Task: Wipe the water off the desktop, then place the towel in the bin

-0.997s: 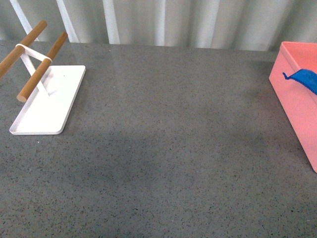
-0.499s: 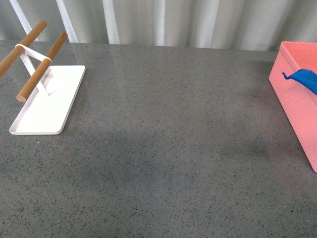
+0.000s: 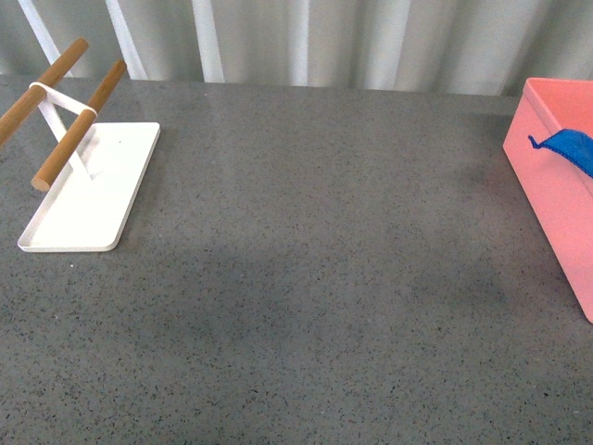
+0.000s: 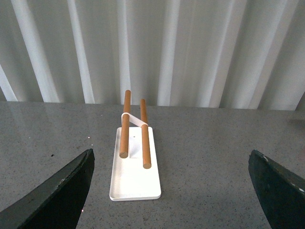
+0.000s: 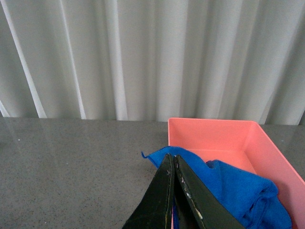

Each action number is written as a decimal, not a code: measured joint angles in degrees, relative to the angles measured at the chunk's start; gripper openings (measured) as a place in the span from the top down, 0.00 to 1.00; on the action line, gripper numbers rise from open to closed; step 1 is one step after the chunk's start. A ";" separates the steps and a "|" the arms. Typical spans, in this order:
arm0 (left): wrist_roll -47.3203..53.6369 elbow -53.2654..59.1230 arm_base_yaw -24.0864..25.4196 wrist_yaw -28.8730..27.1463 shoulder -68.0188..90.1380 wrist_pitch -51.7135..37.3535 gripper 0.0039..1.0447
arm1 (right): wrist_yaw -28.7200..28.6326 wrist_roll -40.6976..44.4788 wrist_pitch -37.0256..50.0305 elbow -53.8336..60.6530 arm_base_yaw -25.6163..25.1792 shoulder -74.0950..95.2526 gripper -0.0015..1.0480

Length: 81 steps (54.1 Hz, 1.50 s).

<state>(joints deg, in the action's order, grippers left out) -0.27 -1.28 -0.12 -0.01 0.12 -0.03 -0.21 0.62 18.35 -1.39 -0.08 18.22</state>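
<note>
We begin at the right hand [image 5: 172,164], whose two dark fingers are pressed together with no cloth caught between them, so far as its wrist camera shows. The hand sits above and on the near side of the salmon-pink rectangular plastic bin [image 5: 267,143], pointing toward the curtain behind it. Directly beyond the fingertips lies the bright royal-blue fluffy microfibre towel [image 5: 238,188], bunched inside the bin with one corner draped over the wall nearest the middle of the desk. In the front view that same corner shows over the bin's rim [image 3: 547,130] as a blue flap [image 3: 567,146].

The left hand [image 4: 171,191] is spread wide, its fingers [image 4: 57,191] at the two lower corners of its own view, holding nothing. It faces the flat white tray with two wooden rods [image 4: 135,162], well apart from the bin.

The dark grey speckled stone-like desk [image 3: 315,278] shows no puddle that we can make out. Neither arm appears in the front view.

We judge the task essentially complete. The relation that matters is that the towel lies just ahead of the right hand, so that arm is the nearer one; only the overhanging corner might call for a tuck, and the likely next move is retreat.
</note>
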 joint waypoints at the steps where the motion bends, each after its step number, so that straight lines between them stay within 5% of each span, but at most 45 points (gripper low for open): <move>1: 0.00 0.00 0.00 0.00 0.00 0.00 0.06 | 0.00 0.00 -0.42 0.00 0.00 -0.44 0.97; 26: 0.00 0.00 0.00 0.00 0.00 0.00 0.06 | 0.13 -0.02 -8.52 0.00 0.00 -8.57 0.97; 32: 0.00 0.00 0.00 0.00 0.00 0.00 0.06 | 0.15 -0.04 -17.66 0.00 0.00 -15.74 0.97; 52: 0.00 0.00 0.00 0.00 -0.04 0.00 0.06 | 0.15 -0.04 -18.25 0.00 0.00 -17.97 0.97; 81: 0.00 0.00 0.00 0.00 -0.04 0.00 0.06 | 0.15 -0.04 -18.25 0.00 0.00 -17.97 0.11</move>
<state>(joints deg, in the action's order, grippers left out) -0.27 -1.28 -0.12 -0.01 0.08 -0.03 -0.05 0.58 0.10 -1.39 -0.08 0.25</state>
